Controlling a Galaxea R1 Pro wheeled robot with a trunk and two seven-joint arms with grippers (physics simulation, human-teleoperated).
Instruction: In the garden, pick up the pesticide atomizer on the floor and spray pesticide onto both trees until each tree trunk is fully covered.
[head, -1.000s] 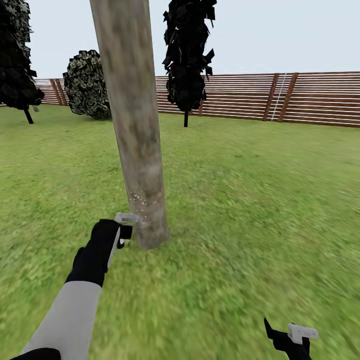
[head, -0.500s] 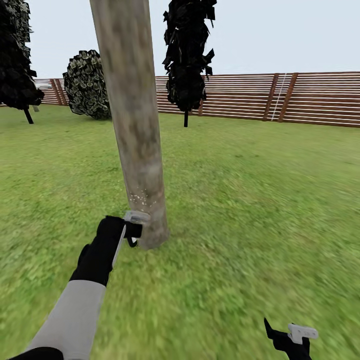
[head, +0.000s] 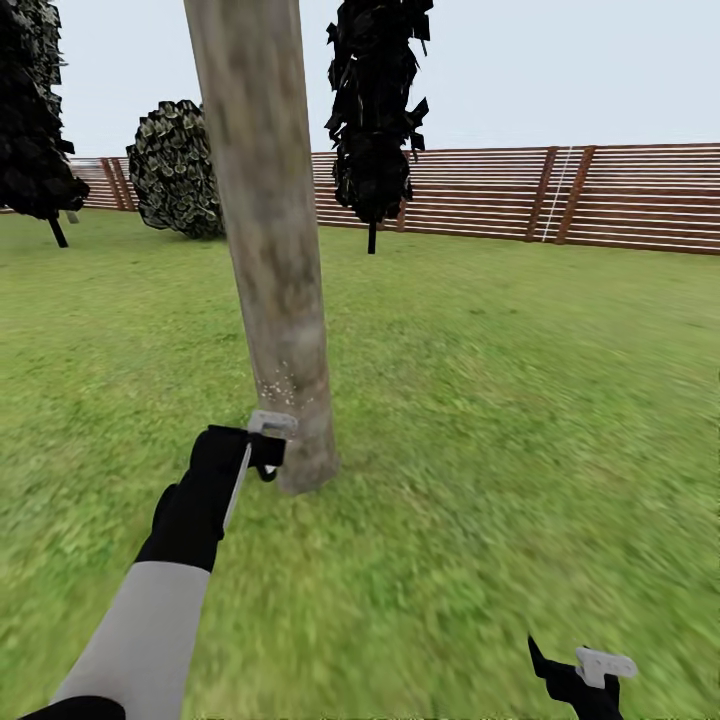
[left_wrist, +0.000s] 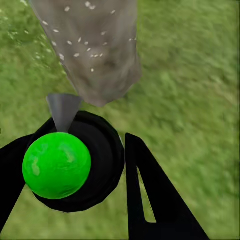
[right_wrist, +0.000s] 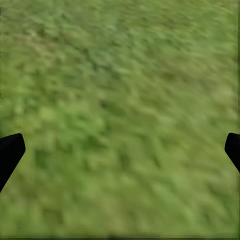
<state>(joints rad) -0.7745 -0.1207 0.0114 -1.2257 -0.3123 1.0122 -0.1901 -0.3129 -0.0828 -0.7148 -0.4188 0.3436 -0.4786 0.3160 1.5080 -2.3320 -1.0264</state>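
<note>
Blurry lawn (head: 480, 420), slat fence (head: 560, 195) behind; left claw (head: 258, 455) pinching atomizer (left_wrist: 75, 160), right claw (right_wrist: 120, 150) spread

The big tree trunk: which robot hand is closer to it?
Left. The left gripper holds the pesticide atomizer right beside the tree trunk; the right gripper hangs far off over grass.

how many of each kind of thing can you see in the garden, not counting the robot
thick pale trunk: 1
black trees: 2
round bush: 1
atomizer, held in the left gripper: 1
fence: 1
total: 6
</note>
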